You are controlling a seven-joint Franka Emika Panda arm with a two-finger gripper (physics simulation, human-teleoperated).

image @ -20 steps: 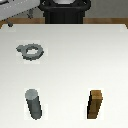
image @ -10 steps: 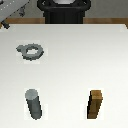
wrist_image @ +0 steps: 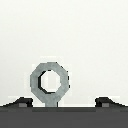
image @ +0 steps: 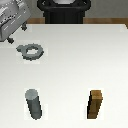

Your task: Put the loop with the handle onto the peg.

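The gripper (wrist_image: 64, 102) is hanging over the loop with the handle (image: 30, 51), jaws spread and empty, so the approach to the grasp seems to be in hand. The loop is lying flat on the white table (image: 75, 65), well apart from the peg (image: 34, 103). Next comes descending and closing, probably on the handle tab. A brown wooden block (image: 96, 104) is standing clear of the path.

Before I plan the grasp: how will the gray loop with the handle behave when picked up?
The loop with the handle looks stiff and probably light: a thin, flat ring. Lying flat on the table, it shouldn't roll, but may slide if nudged. Its faceted edge should give the fingers flat contact.
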